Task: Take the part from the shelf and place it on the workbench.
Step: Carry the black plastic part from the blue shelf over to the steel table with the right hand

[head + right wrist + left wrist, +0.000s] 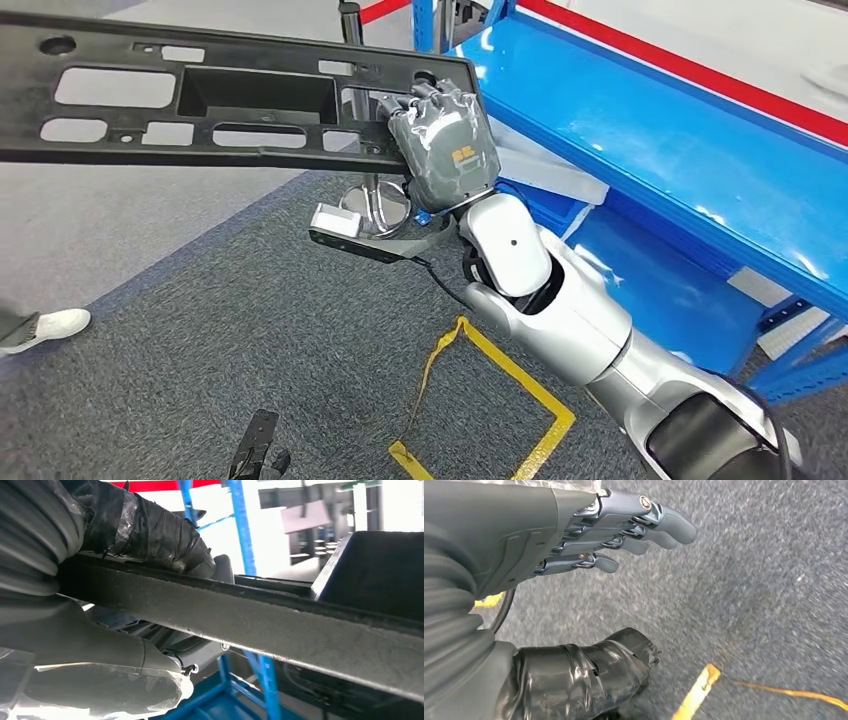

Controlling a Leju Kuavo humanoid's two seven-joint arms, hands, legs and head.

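You have the blue shelf (640, 150) filling the right half of the head view, its top running to the upper right corner. Across the upper left stretches the part, a long black plastic panel (220, 95) with rectangular cut-outs, lifted off the shelf and carried over the grey carpet (250, 330). Your right hand (445, 140), at centre top, grips the panel by its right end alone, thumb on one face and fingers on the other. Your left hand (624, 530) hangs over the carpet, fingers extended and holding nothing. Mind that long overhang: held by one end, the panel could twist or slip in the grip. If you turn quickly, its far end may strike the shelf posts.
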